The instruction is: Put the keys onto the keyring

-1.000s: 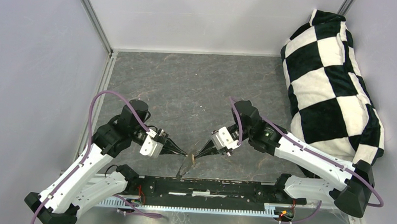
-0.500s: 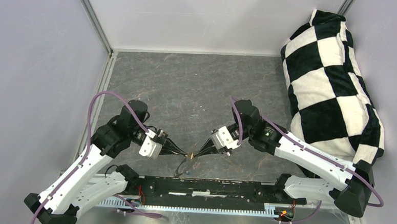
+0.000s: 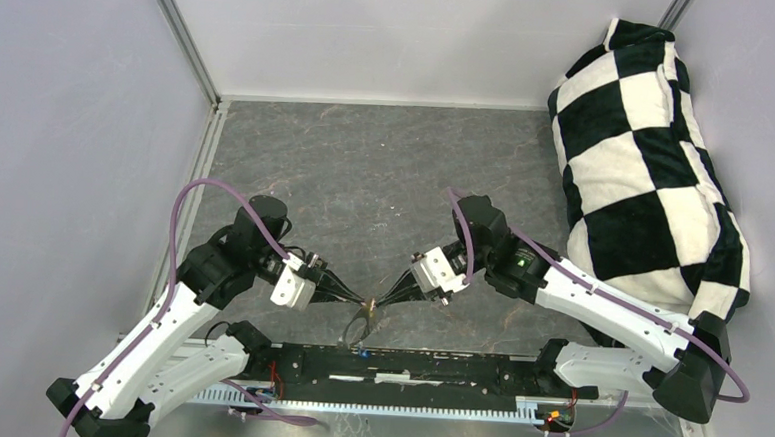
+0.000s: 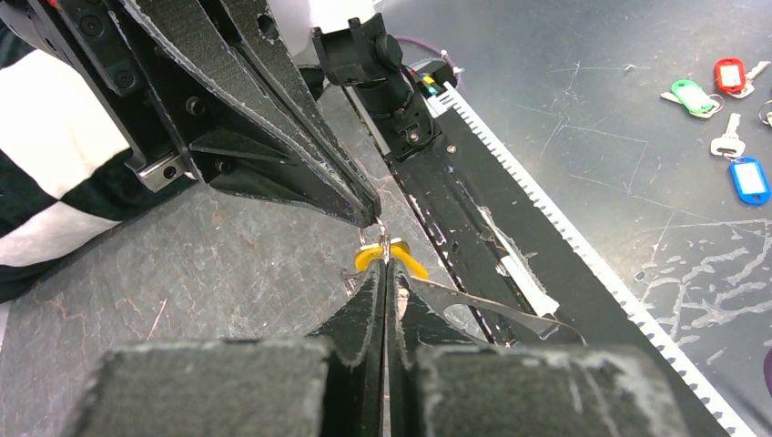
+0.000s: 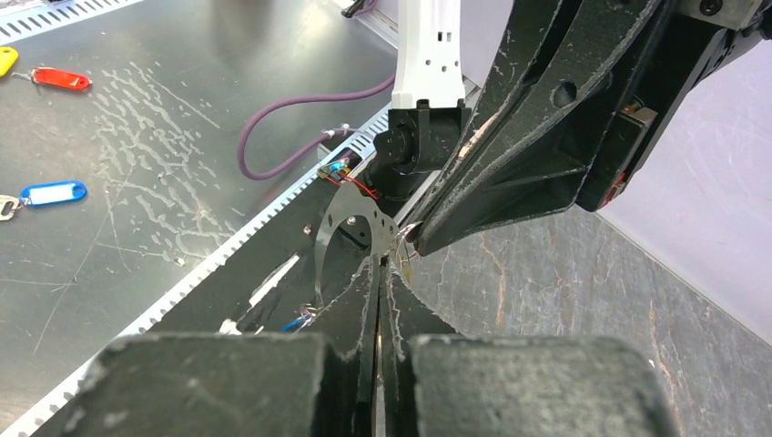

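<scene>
Left pincer: the left pincer (image 3: pixel 361 300) is reaching in toward the middle, its fingers pressed together on the yellow head of the brass-gold key (image 4: pixel 368 261).
Key at the tips: yellow is showing on both sides of the closed tips. The head is sitting right at the point of the left pincer, held off the worktop (image 3: pixel 386 168).
Key axis: the shank is too small and too hidden by the fingers to read, so I cannot tell which way it is pointing.
Right pincer: the right pincer (image 3: pixel 380 300) is coming in from the opposite side, jaws together, nose to nose with the left one and almost touching it.
Right pincer's hold: something thin and silvery is sitting at its point. Whether that is the band or the key, I cannot tell.
Keyring: the keyring (image 4: pixel 473 305) is hanging as a loop from where the two points are meeting.
Keyring axis: its long axis is running away from the tips toward the arm bases. In the right wrist view the loop is standing just left of that pincer's own fingers, its open face turned to the camera.
Blue key: the blue key (image 5: pixel 296 322) is sitting low, below the right pincer, at the loop's far end by the black rail (image 3: pixel 406 365). I cannot tell if it is on the band.
</scene>
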Controlling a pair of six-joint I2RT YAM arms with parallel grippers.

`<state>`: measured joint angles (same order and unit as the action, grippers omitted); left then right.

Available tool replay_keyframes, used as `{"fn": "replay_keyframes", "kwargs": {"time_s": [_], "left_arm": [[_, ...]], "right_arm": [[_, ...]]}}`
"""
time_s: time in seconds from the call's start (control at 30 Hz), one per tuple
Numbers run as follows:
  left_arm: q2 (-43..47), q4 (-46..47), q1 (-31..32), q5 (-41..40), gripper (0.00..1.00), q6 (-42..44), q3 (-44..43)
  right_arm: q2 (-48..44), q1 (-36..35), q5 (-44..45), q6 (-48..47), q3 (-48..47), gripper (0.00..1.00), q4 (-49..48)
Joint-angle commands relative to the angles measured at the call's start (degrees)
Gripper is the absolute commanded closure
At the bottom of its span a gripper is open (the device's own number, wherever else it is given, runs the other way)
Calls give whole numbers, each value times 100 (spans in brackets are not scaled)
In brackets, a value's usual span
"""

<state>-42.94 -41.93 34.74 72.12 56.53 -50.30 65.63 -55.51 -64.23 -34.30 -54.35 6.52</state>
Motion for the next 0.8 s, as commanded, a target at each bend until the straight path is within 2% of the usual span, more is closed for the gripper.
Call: {"fn": "replay_keyframes", "kwargs": {"time_s": [0.0,0.77], "left_arm": [[68,27,-16,127,98,199,-155],[66,25,-18,92,98,233,-149]], "right_arm": [[-75,-47,-10,118,-234,100,-365],[36,-168,94,329,-329,100,-613]]}}
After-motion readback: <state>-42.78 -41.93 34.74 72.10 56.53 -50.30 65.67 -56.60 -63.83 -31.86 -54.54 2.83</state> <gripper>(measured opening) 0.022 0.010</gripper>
